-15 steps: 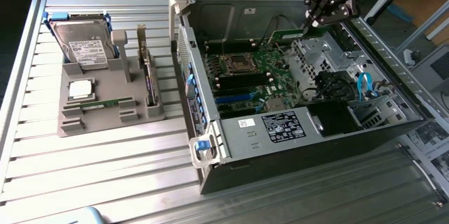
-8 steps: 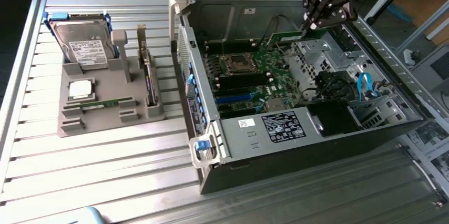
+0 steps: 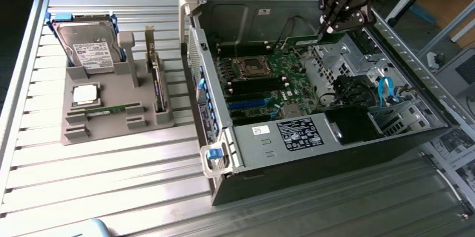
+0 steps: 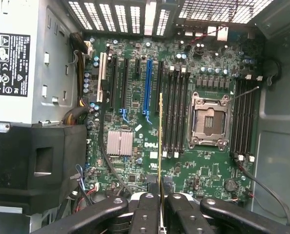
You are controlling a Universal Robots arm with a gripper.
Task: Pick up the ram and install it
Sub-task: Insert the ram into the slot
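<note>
Exterior view: an open computer case [image 3: 312, 153] lies on its side on a ribbed metal worktop [image 3: 104, 187], with the motherboard [image 3: 267, 84] facing up. The black gripper [image 3: 327, 29] reaches down into the far part of the case, toward the exterior view's right. The ram [image 3: 306, 40] is held at its tips as a narrow green strip, running lengthwise above the far edge of the board, near the case's far wall. Whether it touches the board cannot be told. On the exterior view's left, well apart from the case, a grey tray [image 3: 111, 128] holds a hard drive [image 3: 88, 48], a square silver CPU chip [image 3: 85, 94], a dark expansion card [image 3: 156, 78] standing on edge, and a thin green strip [image 3: 111, 109] lying in a slot.

Wrist view: the jaws are drawn narrow and pinch the ram [image 4: 160, 146], seen edge-on as a thin yellowish line rising from the gripper [image 4: 160, 204]. That line runs along the bank of long black memory slots [image 4: 176, 114], at the slot nearest the blue slot [image 4: 147, 90]. The empty CPU socket [image 4: 211, 122] sits just beside that bank, and a silver heatsink [image 4: 119, 144] lies beyond the blue slot.
</note>
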